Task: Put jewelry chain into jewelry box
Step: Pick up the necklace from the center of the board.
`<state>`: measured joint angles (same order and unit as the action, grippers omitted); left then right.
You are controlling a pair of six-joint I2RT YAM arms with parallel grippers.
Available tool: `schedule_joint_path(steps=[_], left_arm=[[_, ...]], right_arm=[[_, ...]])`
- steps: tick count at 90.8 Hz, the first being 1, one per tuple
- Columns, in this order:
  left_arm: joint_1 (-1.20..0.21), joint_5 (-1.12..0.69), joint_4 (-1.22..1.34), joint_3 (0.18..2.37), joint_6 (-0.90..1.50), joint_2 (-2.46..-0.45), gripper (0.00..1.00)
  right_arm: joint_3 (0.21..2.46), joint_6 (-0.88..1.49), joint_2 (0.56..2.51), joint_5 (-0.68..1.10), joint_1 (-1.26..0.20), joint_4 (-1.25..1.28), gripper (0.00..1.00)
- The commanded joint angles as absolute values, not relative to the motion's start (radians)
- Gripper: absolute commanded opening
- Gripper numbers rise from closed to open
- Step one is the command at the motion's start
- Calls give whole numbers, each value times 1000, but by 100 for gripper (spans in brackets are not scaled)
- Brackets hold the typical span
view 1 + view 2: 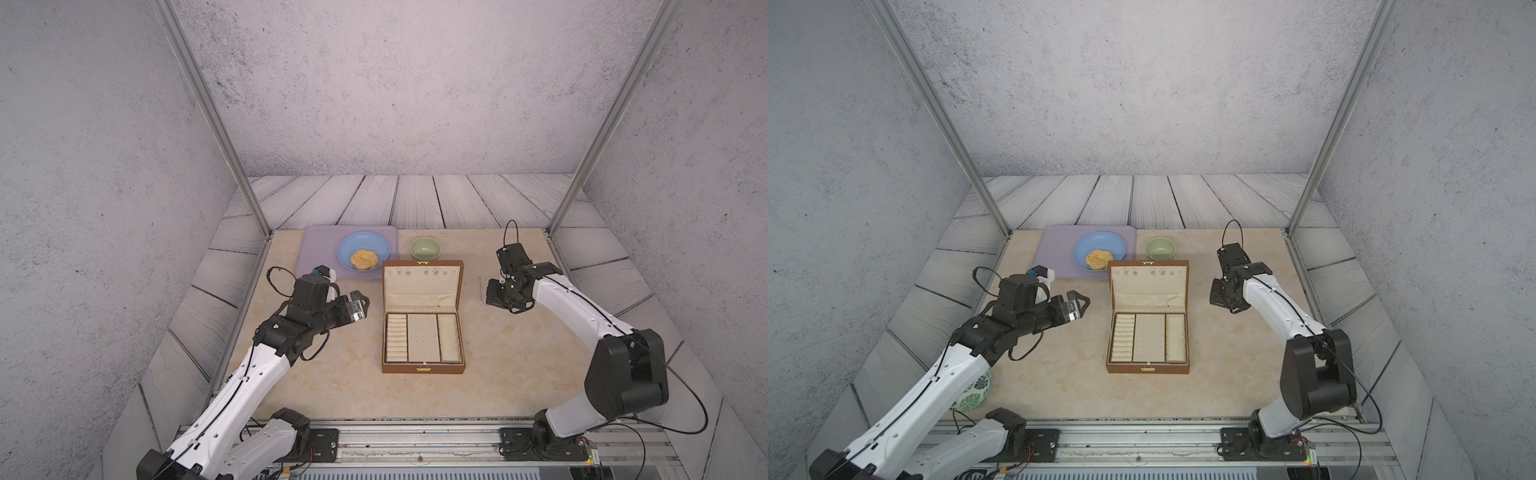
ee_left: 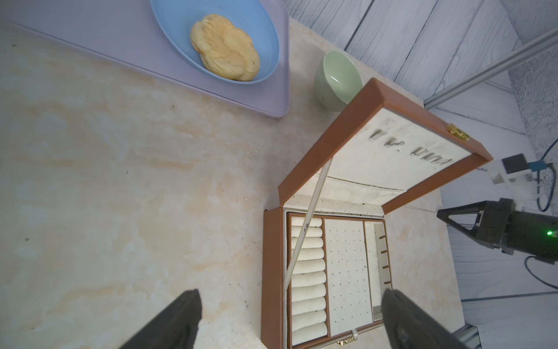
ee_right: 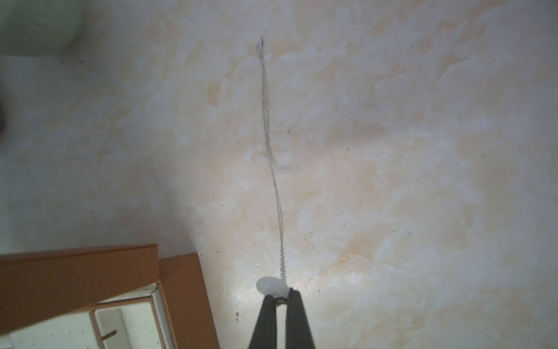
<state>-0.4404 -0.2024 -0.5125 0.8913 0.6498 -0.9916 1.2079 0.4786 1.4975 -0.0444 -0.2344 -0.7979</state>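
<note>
Jewelry chain (image 3: 273, 181) in right hand (image 3: 282, 297), jewelry box (image 3: 181, 290) beside, possibly green bowl (image 3: 36, 27) nearby.

A robot lab cell is posing as a home: printed concrete-look walls (image 1: 395, 83) are enclosing a marble-look tabletop (image 1: 332, 374), aluminium posts (image 1: 216, 124) are framing it, and a slotted rail (image 1: 415, 440) at 6 o'clock is carrying both arm bases (image 1: 544, 432).

Beige table (image 1: 332, 374) carries lilac tray (image 1: 316, 249), green bowl (image 1: 425, 248), jewelry box (image 1: 422, 368), jewelry chain (image 3: 273, 178)
</note>
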Motion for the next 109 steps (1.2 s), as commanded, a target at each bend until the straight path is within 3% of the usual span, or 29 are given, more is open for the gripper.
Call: schedule_joint_path(steps=[1, 25, 41, 70, 91, 109], left_arm=[[-501, -227, -442, 944, 584, -1033, 97], [-700, -174, -347, 1102, 427, -1239, 85], [-779, -231, -259, 1196, 327, -1380, 78], [-865, -396, 68, 1242, 189, -1543, 77], [-864, -578, 175, 1325, 174, -1673, 86], [-865, -615, 229, 1412, 157, -1765, 90]], right_arm=[[1268, 440, 1413, -86, -235, -881, 0], [1448, 387, 1306, -83, -236, -1002, 0], [1573, 357, 1274, -40, -236, -1050, 0], [1811, 349, 1304, 124, -235, -1138, 0], [1873, 373, 1320, 209, -235, -1141, 0], [1878, 398, 1321, 271, -235, -1137, 0]])
